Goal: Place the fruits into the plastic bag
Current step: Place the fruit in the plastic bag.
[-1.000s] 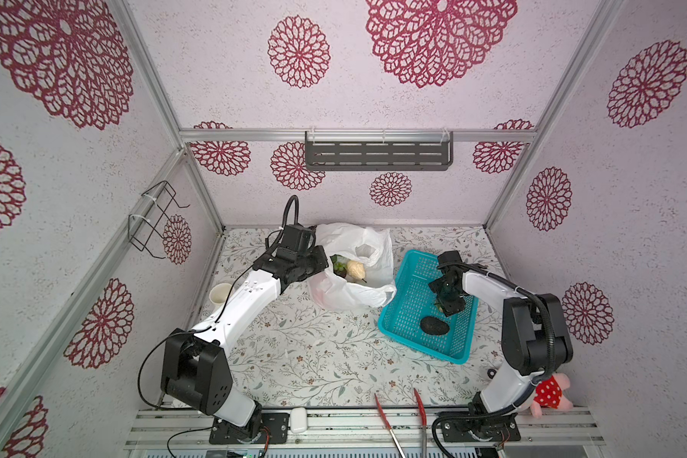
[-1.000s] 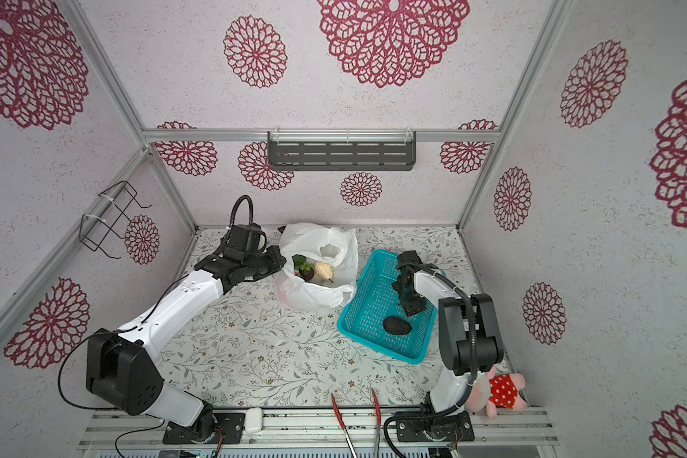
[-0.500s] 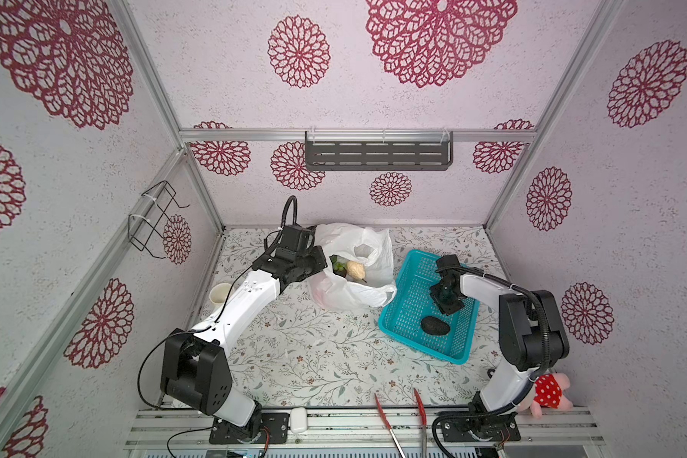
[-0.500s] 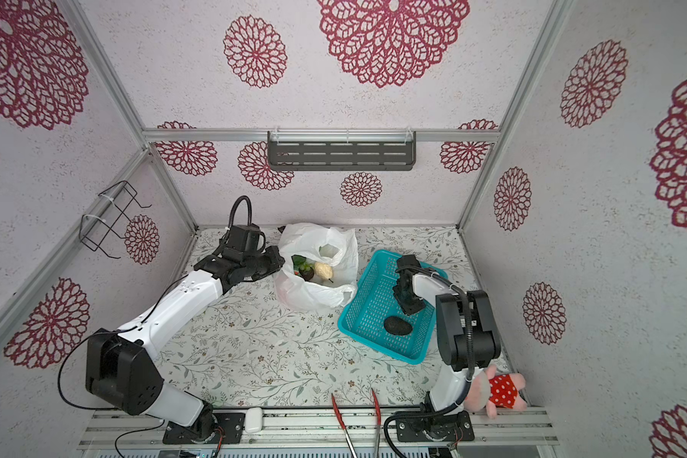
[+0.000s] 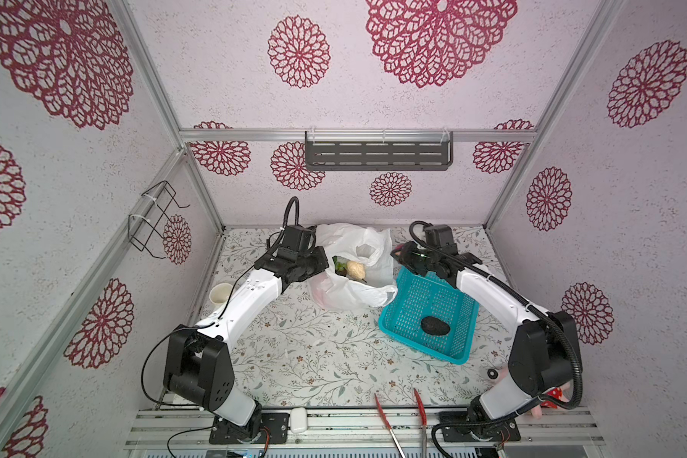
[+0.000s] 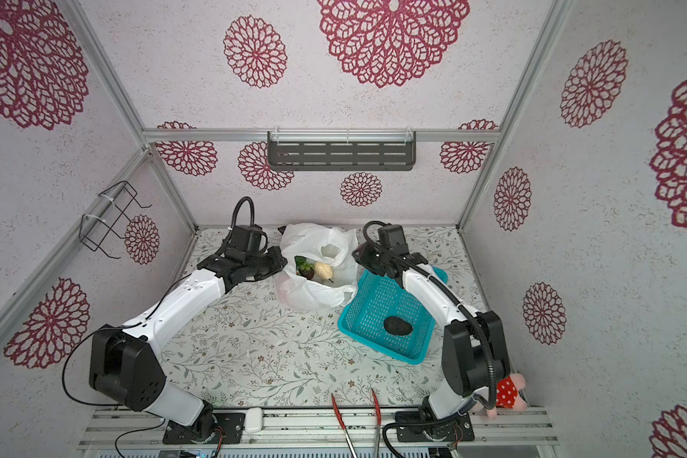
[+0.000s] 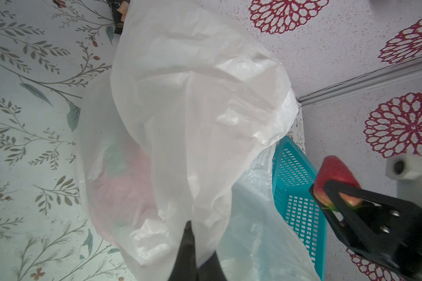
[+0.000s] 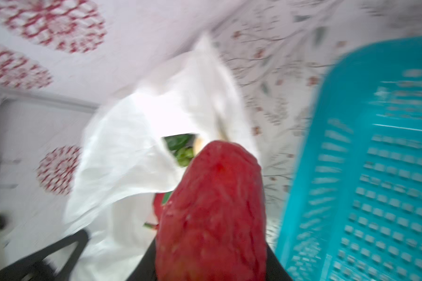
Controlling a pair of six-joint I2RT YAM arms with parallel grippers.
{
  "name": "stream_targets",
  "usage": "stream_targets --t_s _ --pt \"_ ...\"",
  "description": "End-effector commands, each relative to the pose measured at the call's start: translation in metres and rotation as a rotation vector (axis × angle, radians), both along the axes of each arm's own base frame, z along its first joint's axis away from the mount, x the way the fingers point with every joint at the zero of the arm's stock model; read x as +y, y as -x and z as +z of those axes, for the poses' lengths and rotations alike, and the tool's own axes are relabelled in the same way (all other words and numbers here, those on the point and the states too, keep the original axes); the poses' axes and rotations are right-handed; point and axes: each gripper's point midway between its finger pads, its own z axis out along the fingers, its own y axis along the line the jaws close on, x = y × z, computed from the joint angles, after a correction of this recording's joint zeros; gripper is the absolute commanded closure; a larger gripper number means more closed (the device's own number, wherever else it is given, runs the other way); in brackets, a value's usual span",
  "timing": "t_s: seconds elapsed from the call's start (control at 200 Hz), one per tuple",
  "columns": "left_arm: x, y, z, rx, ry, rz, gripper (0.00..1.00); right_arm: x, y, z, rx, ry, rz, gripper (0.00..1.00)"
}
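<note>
- Fruits were spread over three spots: a pale yellow pear-like toy fruit [image 5: 355,269] and a small dark fruit with green leaves [image 6: 307,273] sat in the open mouth of the thin, crinkly, translucent white plastic bag [image 5: 348,297], as both top views showed.
- A pink-red mass [image 7: 122,194] showed through the bag's film low inside, too hazy to name.
- A dark, rough-skinned avocado [image 5: 435,326] lay alone on the floor of the teal perforated plastic basket [image 5: 413,349], which stood just beside the bag.
- The left gripper [image 5: 321,262] was at the bag's rim on the side away from the basket; its black fingers [image 7: 187,248] were pressed together on a fold of the film.
- The right gripper [image 5: 402,253] pinched a red strawberry [image 7: 334,177] between its jaws, in the air above the basket's far corner and just beside the bag's mouth, not inside it.
- The right wrist view was blurred; the strawberry [image 8: 212,206] filled its foreground, with the bag's opening beyond it.
</note>
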Motion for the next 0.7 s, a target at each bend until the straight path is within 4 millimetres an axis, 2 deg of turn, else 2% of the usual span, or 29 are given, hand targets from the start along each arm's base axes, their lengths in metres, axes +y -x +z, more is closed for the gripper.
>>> stream_targets --t_s 0.0,0.085,0.16,0.265,0.41,0.52,0.555,0.6,0.695 --pt "-0.005 -0.008 0.014 -0.034 0.025 0.0 1.0 0.066 0.033 0.001 -0.015 -0.052 0.368 0.71" --pt "-0.006 -0.007 0.015 -0.034 0.024 -0.004 1.0 0.096 0.053 -0.009 0.029 -0.066 0.531 0.74" --pt "-0.007 -0.007 0.016 -0.038 0.024 -0.005 1.0 0.114 0.065 -0.017 0.052 -0.048 0.625 0.74" --pt "-0.007 -0.007 0.019 -0.046 0.022 -0.011 1.0 0.127 0.063 -0.029 0.069 0.004 0.647 0.74" --pt "-0.008 -0.007 0.022 -0.053 0.016 -0.019 1.0 0.134 0.028 -0.045 0.073 0.051 0.557 0.74" --pt "-0.008 -0.008 0.022 -0.051 0.015 -0.021 1.0 0.142 -0.009 -0.043 0.035 0.08 0.491 0.7" --pt "-0.008 -0.009 0.021 -0.05 0.014 -0.019 1.0 0.145 -0.019 -0.044 0.03 0.083 0.479 0.65" --pt "-0.008 -0.009 0.02 -0.046 0.014 -0.018 1.0 0.148 -0.029 -0.046 0.031 0.084 0.466 0.5" --pt "-0.008 -0.009 0.018 -0.041 0.013 -0.013 1.0 0.155 -0.042 -0.036 0.013 0.049 0.463 0.32"
